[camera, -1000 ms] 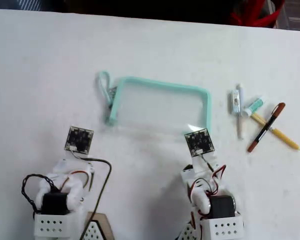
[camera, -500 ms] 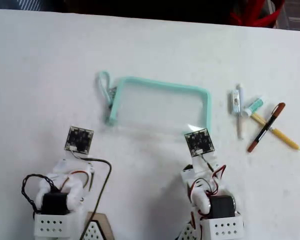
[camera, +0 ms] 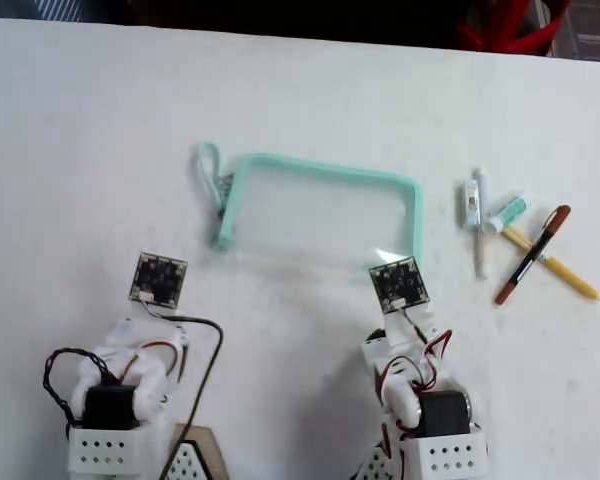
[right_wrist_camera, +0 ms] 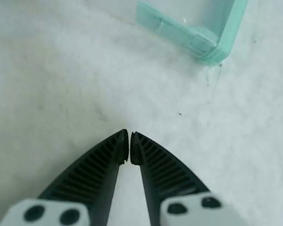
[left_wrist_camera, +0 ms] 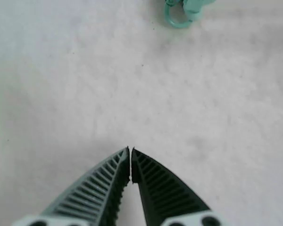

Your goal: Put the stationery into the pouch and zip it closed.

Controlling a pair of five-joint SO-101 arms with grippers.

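A white table (camera: pixel 300 90) is seen from above. A clear pouch (camera: pixel 325 212) with a mint-green border is laid flat near its middle, and no stationery can be seen inside it. The left arm (camera: pixel 120 385) and the right arm (camera: pixel 420 390) are set at the near edge, side by side and well apart. The right arm's wrist is placed just beside the pouch's near right corner (right_wrist_camera: pixel 200 40). The left gripper (left_wrist_camera: pixel 130 153) is held over bare tabletop with its ribbed fingers pressed together at the tips, gripping nothing. The right gripper (right_wrist_camera: pixel 129 136) is pressed together in the same way — nothing is pinched in it either.

The stationery is grouped to the right of the pouch, apart from it:
- a brown marker (camera: pixel 532 254), laid crossing a yellow pen (camera: pixel 550 262)
- a white pen (camera: pixel 479 225), laid just beside a small white item (camera: pixel 470 203)
- a short teal-capped tube (camera: pixel 506 212), set between the two pairs

A mint pull loop (camera: pixel 208 160) is attached at the pouch's left side, and it is also caught at the edge of the left wrist view.
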